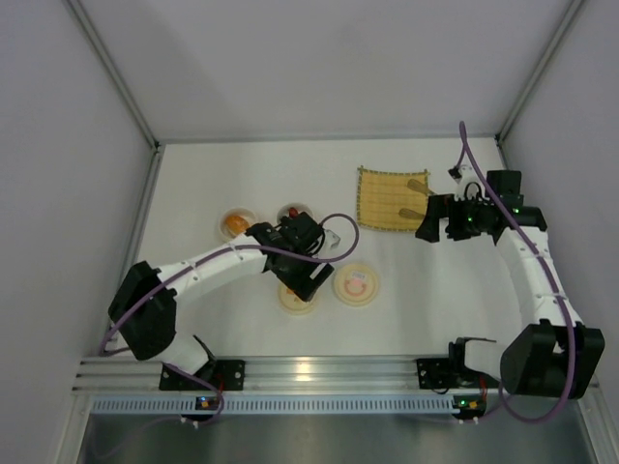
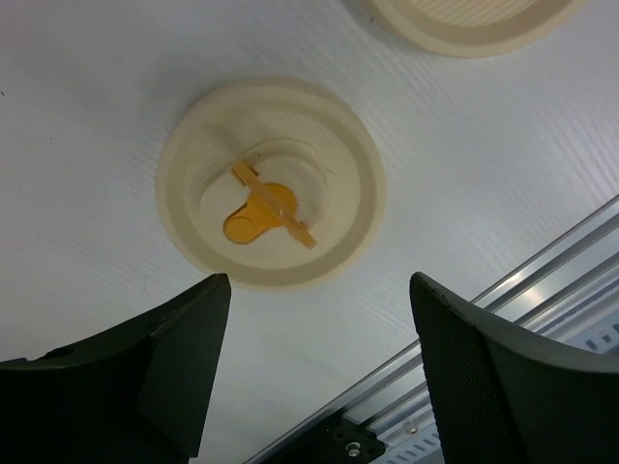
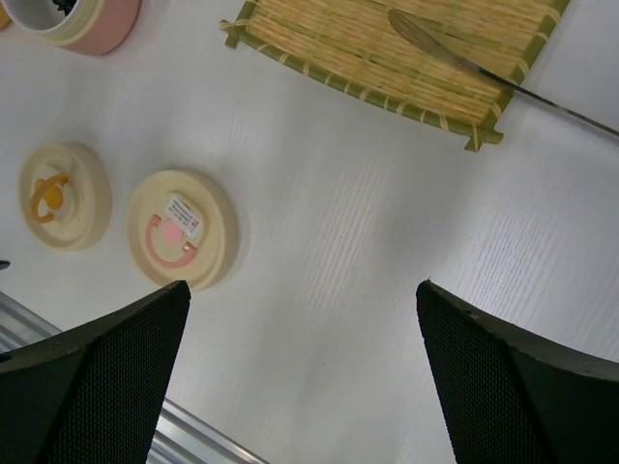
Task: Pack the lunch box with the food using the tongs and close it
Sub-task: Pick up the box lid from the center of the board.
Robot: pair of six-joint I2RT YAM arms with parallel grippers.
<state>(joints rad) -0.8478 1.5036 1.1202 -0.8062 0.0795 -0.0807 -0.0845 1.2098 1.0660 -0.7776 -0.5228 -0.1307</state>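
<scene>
The tongs (image 3: 455, 58) lie on a bamboo mat (image 1: 387, 198), thin and silver, just left of my right gripper (image 1: 427, 220). That gripper (image 3: 302, 290) is open and holds nothing. An orange bun piece (image 1: 234, 225) and a red piece (image 1: 294, 211) each sit in a small round lunch box bowl. A pink bowl (image 3: 97, 24) has something black inside. My left gripper (image 2: 317, 290) is open and empty, hanging just above and near a cream lid with an orange tab (image 2: 271, 184). Beside it lies a lid with a pink mark (image 3: 182, 227).
White walls close in the table on three sides. An aluminium rail (image 1: 319, 372) runs along the near edge by the arm bases. The left arm (image 1: 222, 261) stretches across the bowls and hides part of them.
</scene>
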